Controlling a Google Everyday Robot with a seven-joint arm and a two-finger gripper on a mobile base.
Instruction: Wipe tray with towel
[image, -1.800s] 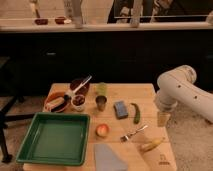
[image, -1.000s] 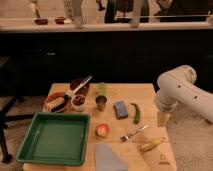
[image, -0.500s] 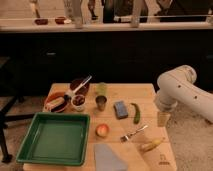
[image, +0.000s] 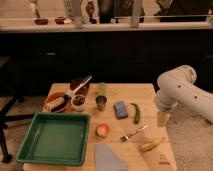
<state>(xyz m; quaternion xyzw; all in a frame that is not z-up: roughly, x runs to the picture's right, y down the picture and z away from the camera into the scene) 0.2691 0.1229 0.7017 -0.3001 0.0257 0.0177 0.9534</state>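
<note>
Towel (image: 110, 157) right of tray (image: 55, 140); gripper (image: 163, 119) at table (image: 142, 95) (right edge).

Rounded white arm (image: 182, 90) ends in a pale gripper (image: 163, 119) beside the table's (image: 145, 95) edge.

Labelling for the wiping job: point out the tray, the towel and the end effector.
tray (image: 56, 138): camera view, bare floor at its middle.
towel (image: 109, 159): camera view, middle of the cloth.
end effector (image: 163, 119): camera view, its tip, at the right edge of the table (image: 145, 97).

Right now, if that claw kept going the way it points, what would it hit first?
The gripper points down near the right edge of the table: probably bare wood just beyond the fork, though depth is unclear.
</note>
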